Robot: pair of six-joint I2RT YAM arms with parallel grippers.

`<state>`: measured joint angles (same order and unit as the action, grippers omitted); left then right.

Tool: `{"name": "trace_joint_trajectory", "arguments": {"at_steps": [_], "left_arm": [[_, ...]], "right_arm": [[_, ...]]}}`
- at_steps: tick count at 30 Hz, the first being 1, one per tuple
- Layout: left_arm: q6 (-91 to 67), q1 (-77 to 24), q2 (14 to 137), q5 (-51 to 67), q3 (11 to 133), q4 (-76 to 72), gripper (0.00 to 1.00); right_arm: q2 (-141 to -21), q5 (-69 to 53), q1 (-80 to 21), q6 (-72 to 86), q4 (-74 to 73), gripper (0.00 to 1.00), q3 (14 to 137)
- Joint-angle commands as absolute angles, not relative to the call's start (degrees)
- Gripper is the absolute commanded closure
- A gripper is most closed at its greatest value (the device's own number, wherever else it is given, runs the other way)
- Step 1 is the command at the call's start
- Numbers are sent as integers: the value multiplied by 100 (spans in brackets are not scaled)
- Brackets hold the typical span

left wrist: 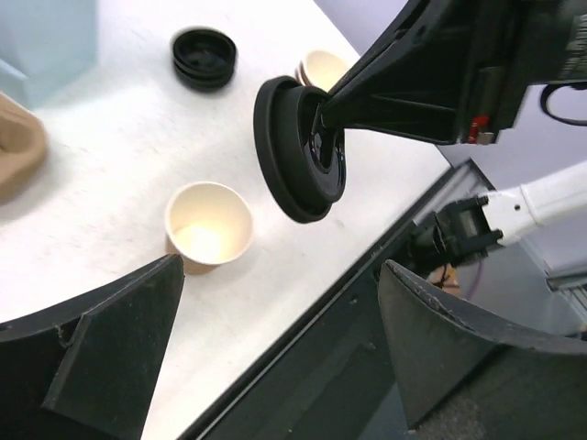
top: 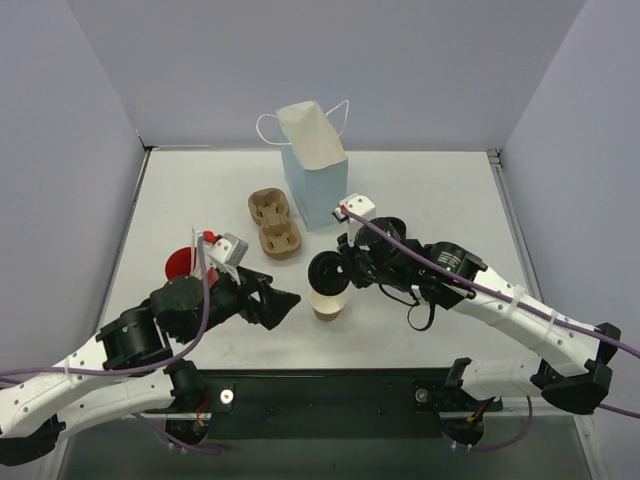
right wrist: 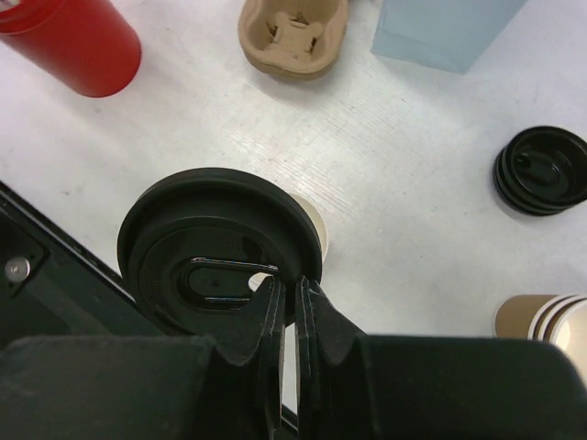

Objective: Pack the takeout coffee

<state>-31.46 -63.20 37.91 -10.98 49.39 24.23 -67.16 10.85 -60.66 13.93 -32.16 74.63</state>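
An uncovered brown kraft cup (top: 328, 306) stands near the table's front edge; it also shows in the left wrist view (left wrist: 209, 226). My right gripper (top: 346, 268) is shut on the rim of a black round lid (top: 325, 268) and holds it tilted just above and behind the cup. In the right wrist view the lid (right wrist: 215, 247) hides most of the cup, only its rim (right wrist: 315, 223) showing beside my right gripper (right wrist: 286, 291). My left gripper (top: 287, 300) is open and empty, left of the cup (left wrist: 280, 275). The red cup (top: 181, 263) lies at the left (right wrist: 73, 41).
A tan pulp cup tray (top: 275, 222) lies beside a light blue paper bag (top: 315, 178) at centre back. A stack of black lids (right wrist: 543, 170) and a stack of kraft cups (right wrist: 546, 321) sit under my right arm. The table's black front edge (left wrist: 367, 275) is close.
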Motion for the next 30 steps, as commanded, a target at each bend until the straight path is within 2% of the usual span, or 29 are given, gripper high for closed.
{"name": "trace_joint_trajectory", "arguments": {"at_steps": [1, 4, 21, 30], "left_arm": [[-2847, -6284, 3253, -2046, 5256, 2812, 3], [-2874, -6275, 3042, -2469, 5387, 3172, 3], [-2935, -6284, 2575, -2382, 5142, 3858, 4], [-2953, -6284, 2443, -2347, 5115, 3902, 5]], "right_arm": [[-7258, 888, -5696, 2064, -4174, 100, 7919], [-7583, 791, -5669, 2258, -4315, 100, 7910], [-9386, 1089, -5678, 2593, -4913, 100, 8551], [-9799, 1178, -5616, 2575, -5054, 100, 8605]]}}
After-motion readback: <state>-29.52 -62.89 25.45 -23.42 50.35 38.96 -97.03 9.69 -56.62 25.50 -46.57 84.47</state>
